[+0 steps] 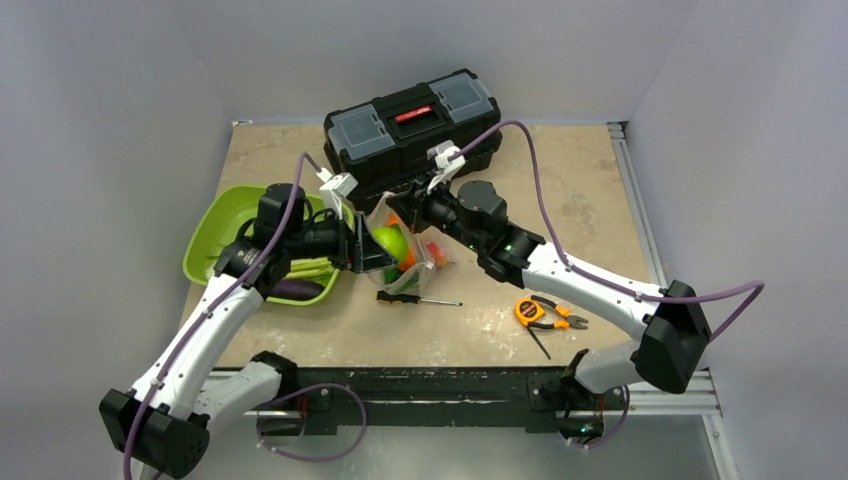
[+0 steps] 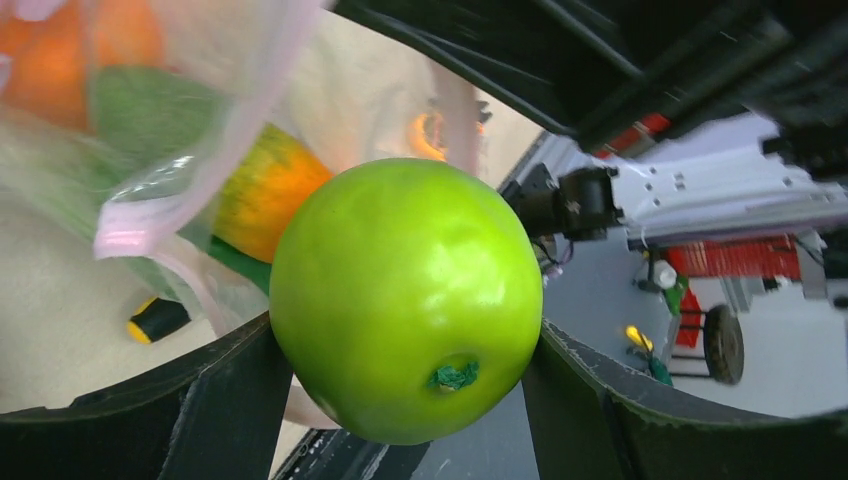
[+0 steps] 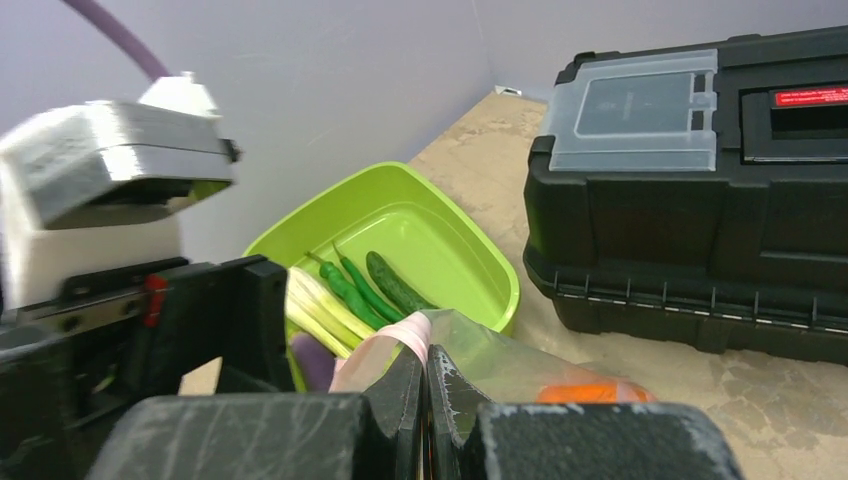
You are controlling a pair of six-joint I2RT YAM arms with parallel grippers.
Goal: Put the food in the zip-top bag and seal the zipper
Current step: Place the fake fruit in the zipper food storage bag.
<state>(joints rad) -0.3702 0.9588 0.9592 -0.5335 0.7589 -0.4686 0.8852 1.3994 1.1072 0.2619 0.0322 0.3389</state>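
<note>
– Left gripper (image 1: 372, 246), seen from above: what is it doing?
– It's clamped on the green apple (image 1: 390, 241), right at the mouth of the zip-top bag (image 1: 428, 256). The bag sits mid-table in front of the black toolbox (image 1: 412, 122). The right gripper (image 1: 410, 207) is at the bag's upper edge, across the opening from the left one.
– And the left wrist camera?
– The apple fills it, pinched between both fingers (image 2: 215, 400). The bag lies up and to the left, with orange food (image 2: 265, 195) showing through the film. The pinkish zipper (image 2: 130, 238) strip crosses between the apple and that food.
– Right wrist?
– The jaws are together on the bag's rim, and the pink edge folds over the tips. Beyond them is the lime tray (image 3: 420, 230), with green vegetables (image 3: 395, 285) lying in it.
– So what does the next move turn on?
– My guess is the opening. It faces the left arm, which already has the apple. The apple has to pass the zipper line and go down into the bag while the right arm holds the rim up. I can't tell how wide the mouth gapes.
</note>
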